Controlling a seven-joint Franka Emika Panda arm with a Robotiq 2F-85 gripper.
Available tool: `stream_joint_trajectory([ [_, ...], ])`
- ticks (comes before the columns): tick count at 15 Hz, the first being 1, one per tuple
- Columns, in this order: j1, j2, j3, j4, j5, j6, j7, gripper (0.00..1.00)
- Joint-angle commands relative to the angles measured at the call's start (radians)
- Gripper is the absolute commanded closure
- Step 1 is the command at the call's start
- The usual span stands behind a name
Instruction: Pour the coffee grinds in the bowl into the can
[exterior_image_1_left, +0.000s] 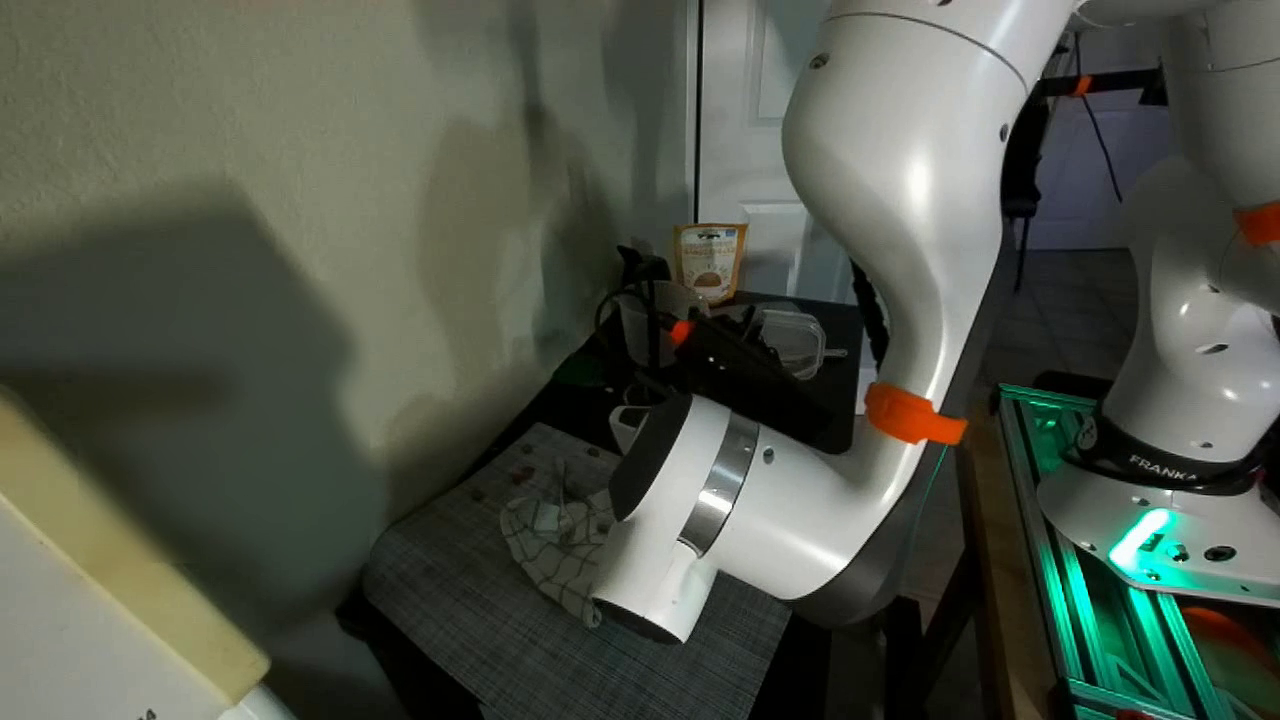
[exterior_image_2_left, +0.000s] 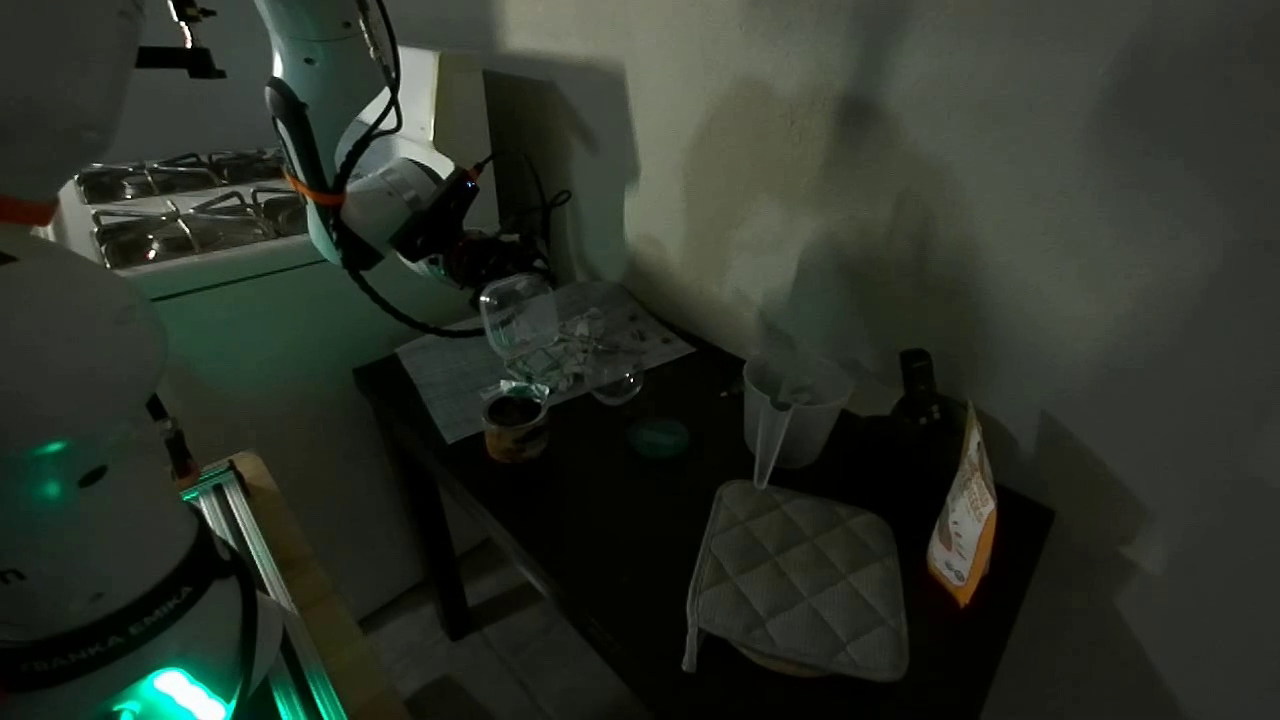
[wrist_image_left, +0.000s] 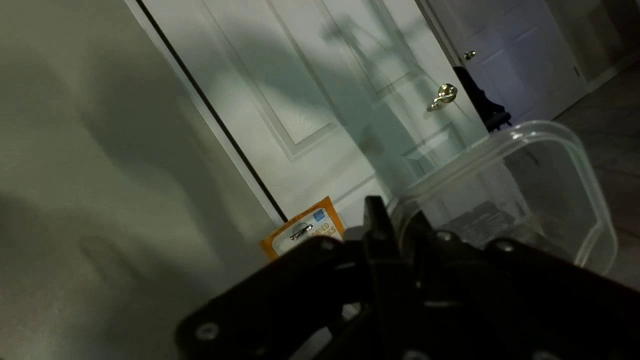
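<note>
Bowl (exterior_image_2_left: 518, 315) of clear plastic is lifted, looks tilted, pinched in the claw (wrist_image_left: 397, 217), seemingly near the can (exterior_image_2_left: 515, 442) by the edge of the counter (exterior_image_2_left: 590, 520) opposite the wall (exterior_image_2_left: 1000, 250). Pouring looks done or nearly done; whether all the grinds fell, I cannot tell.

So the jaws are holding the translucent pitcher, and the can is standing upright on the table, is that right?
Not quite: the jaws are gripping a clear plastic container, not the pitcher. The wrist view shows the container's edge between them, and the pitcher stands on the table in an exterior view. The can standing upright on the table is right.
</note>
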Motion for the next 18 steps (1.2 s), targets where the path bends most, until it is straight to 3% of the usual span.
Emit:
stream_joint_trajectory([
  [1, -0.015, 0.062, 0.032, 0.057, -0.037, -0.055, -0.008, 0.97],
  [5, -0.045, 0.027, 0.052, 0.048, -0.013, -0.02, 0.012, 0.97],
  [11, -0.201, -0.255, 0.073, -0.154, 0.058, 0.262, 0.089, 0.97],
  [18, -0.303, -0.627, 0.025, -0.419, 0.182, 0.586, 0.153, 0.97],
])
